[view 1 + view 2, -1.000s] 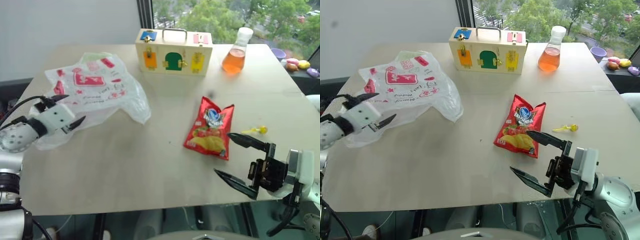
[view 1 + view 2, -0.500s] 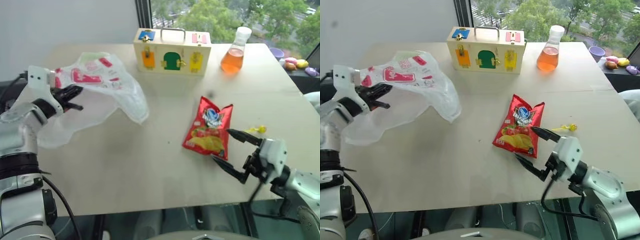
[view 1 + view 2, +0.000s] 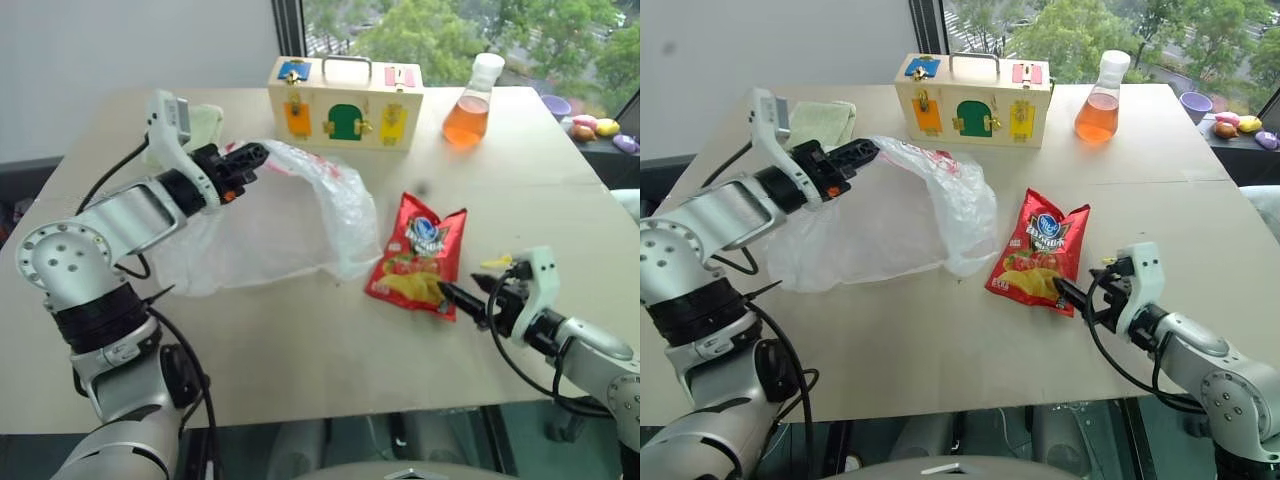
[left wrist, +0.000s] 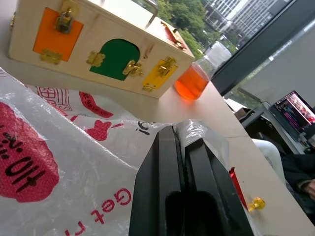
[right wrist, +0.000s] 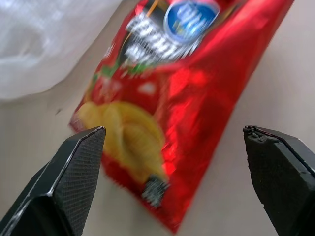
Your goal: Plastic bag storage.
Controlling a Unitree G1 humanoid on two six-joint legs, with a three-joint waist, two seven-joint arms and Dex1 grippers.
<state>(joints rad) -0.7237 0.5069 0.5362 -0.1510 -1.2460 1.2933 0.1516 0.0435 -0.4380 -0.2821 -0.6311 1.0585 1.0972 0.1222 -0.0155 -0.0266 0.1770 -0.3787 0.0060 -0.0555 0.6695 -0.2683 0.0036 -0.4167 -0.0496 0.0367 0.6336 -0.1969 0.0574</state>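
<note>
Pale wood makes up the worktop, which runs from the lower edge of the head views up to a window with green trees behind it in the upper right, while a plain light wall closes the upper left. Near the top centre of the frame stands a wooden latch box with orange, green and yellow doors and a handle, and to its right a flask of orange liquid. A folded pale green cloth lies at the upper left, behind the left arm. The plastic bag, thin and translucent white with red print, sprawls over the left middle of the worktop, its right edge just beside a glossy red chips packet lying flat at centre right. A small yellow object sits right of the packet. The left gripper reaches in from the left, raised above the worktop at upper centre-left, its fingers pressed together on a pinch of the bag's film, which lifts into a ridge there. The right gripper comes in low from the lower right, fingers spread wide to either side of the packet's lower end; whether they touch it I cannot tell.
</note>
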